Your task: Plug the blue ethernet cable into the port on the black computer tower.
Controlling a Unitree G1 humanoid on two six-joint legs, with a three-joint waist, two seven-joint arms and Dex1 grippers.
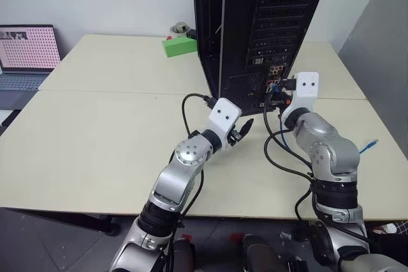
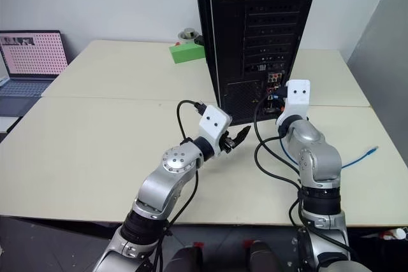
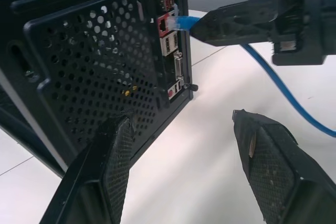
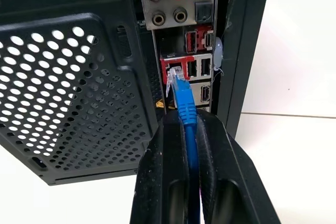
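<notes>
The black computer tower [image 1: 255, 23] stands upright at the back of the table with its rear panel facing me. My right gripper [image 4: 186, 116] is shut on the blue ethernet cable [image 4: 184, 100] just behind its plug. The pale plug tip sits at the mouth of the red-framed port [image 4: 169, 69]; I cannot tell whether it is seated. The cable trails back over the table, its other end [image 1: 370, 148] lying at the right. My left gripper [image 3: 189, 150] is open and holds nothing. It hovers level beside the tower's perforated vent [image 3: 94, 66], left of the right gripper [image 3: 236, 22].
A grey laptop [image 1: 25, 55] stands open at the far left. A green box [image 1: 180, 46] sits behind the tower's left side. Black robot wires [image 1: 277, 151] loop over the table in front of the tower. The table's right edge is well to the right of my right arm.
</notes>
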